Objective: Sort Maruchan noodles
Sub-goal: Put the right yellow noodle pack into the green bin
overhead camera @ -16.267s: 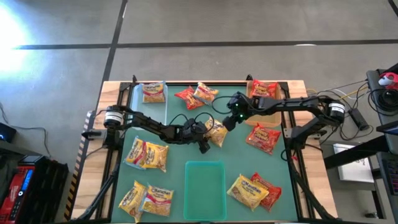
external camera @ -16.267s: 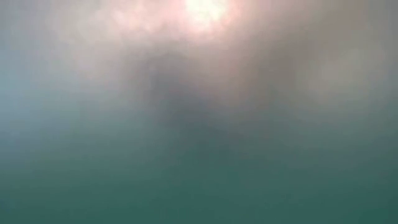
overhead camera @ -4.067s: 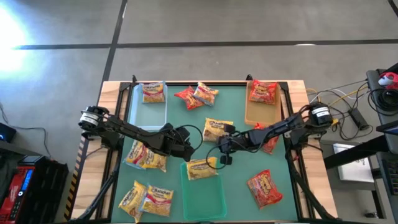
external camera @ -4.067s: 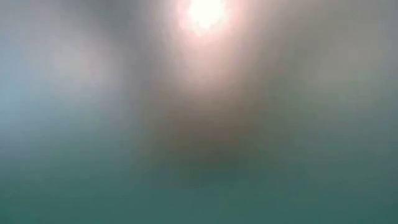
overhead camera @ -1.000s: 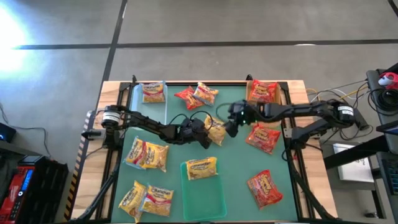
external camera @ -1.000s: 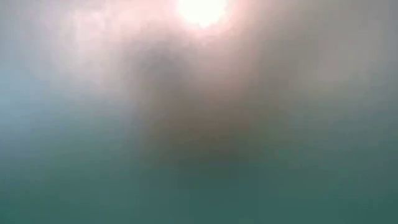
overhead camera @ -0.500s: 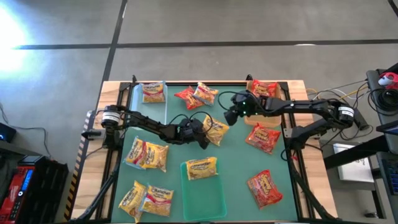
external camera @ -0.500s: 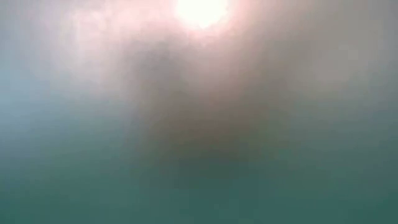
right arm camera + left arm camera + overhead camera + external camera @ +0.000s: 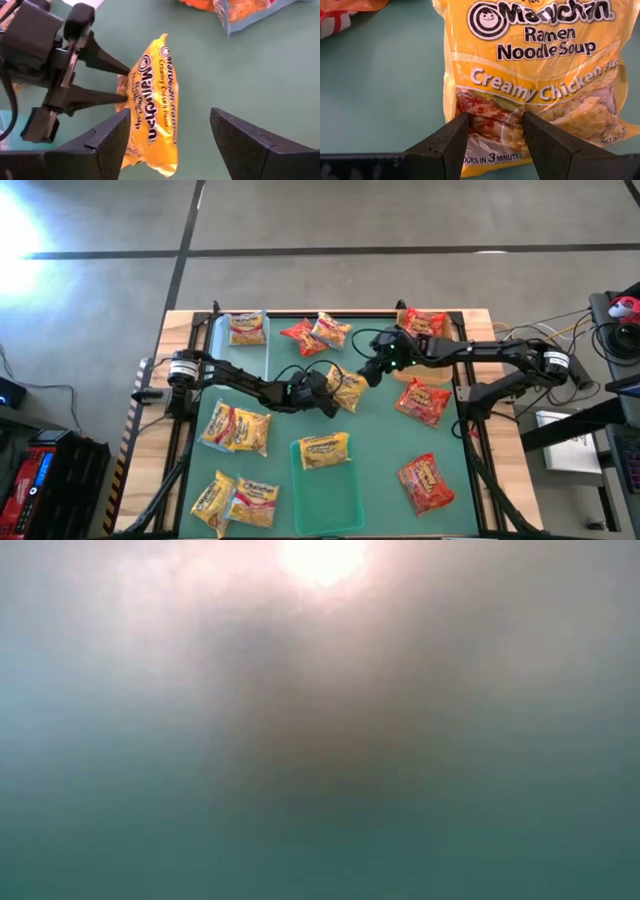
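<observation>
The green-topped table (image 9: 385, 470) carried three trays: a green rectangular plastic tray (image 9: 330, 490) at six o'clock, a clear one (image 9: 215, 355) at ten, a tan one (image 9: 405, 365) at two. At the centre, the left gripper (image 9: 330, 395) pinched the edge of a crinkly yellow Creamy Chicken ramen packet (image 9: 535, 65). The right gripper (image 9: 372, 370), jaws wide and empty, hovered just toward two o'clock of it. I judged a handover or carry under way; next, the packet needed placing with its kind.
</observation>
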Motion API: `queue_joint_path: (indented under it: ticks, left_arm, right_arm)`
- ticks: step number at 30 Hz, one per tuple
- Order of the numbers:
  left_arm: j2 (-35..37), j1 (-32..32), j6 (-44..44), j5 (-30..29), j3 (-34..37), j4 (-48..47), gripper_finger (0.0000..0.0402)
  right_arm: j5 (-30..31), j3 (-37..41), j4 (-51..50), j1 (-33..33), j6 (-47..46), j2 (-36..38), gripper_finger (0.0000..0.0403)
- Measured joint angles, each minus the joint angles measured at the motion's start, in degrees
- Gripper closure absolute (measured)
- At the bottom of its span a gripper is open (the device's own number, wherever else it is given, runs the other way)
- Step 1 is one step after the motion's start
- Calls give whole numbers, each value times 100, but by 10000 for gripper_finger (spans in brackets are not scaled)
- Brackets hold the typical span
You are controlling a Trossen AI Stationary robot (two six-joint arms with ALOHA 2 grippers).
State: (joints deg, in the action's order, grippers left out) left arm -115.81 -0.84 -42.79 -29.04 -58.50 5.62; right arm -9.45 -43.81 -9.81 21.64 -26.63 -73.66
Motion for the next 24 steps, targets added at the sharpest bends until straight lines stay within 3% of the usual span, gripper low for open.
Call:
queue_joint_path:
  ticks: [4, 8, 18, 24]
  left_arm:
    - [-4, 0, 9, 9, 7, 27, 228]
    - [-4, 0, 22, 31, 9, 37, 228]
    - [-4, 2, 71, 75, 11, 51, 228]
    - [-9, 4, 131, 118, 13, 112, 228]
  right_arm:
    - [-15, 0, 129, -1, 0, -274, 120]
    - [-468, 0, 585, -1, -2, -726, 111]
    - [-785, -2, 1062, 34, 68, -1315, 110]
    - [-1328, -2, 1413, 41, 21, -1583, 111]
